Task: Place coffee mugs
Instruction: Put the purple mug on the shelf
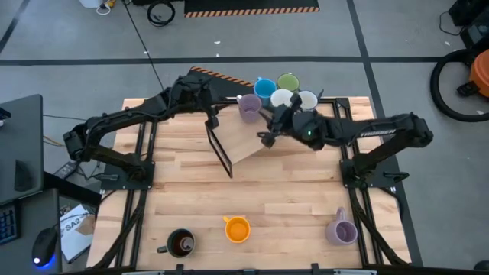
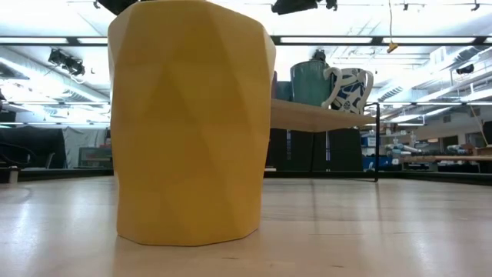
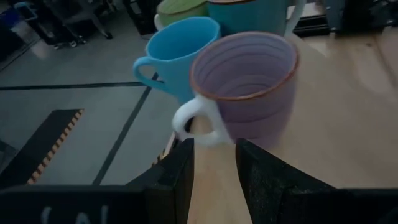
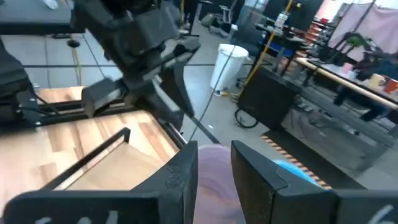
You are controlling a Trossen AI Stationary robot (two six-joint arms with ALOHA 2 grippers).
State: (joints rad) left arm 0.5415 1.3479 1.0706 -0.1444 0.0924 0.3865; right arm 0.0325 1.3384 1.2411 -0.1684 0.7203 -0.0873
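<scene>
A lavender mug with a white handle stands upright on a raised wooden shelf at the table's far middle. Beside it stand a blue mug, a green mug, a white mug and a pale mug. My left gripper comes from the table's left, level, narrowly open, its tips at that mug's handle. My right gripper hovers over the shelf just right of the lavender mug, narrowly open with nothing between its fingers. My left gripper has its fingertips right at the lower end of the lavender mug's white handle, coming level from the table's left. Whether they touch the handle, I cannot tell. The mug stands upright on the shelf.
Three more mugs stand along the table's near edge: a dark one, an orange one, which fills the low view, and a second lavender one. Bare wood lies between them and the shelf. The shelf's black frame stands on the table.
</scene>
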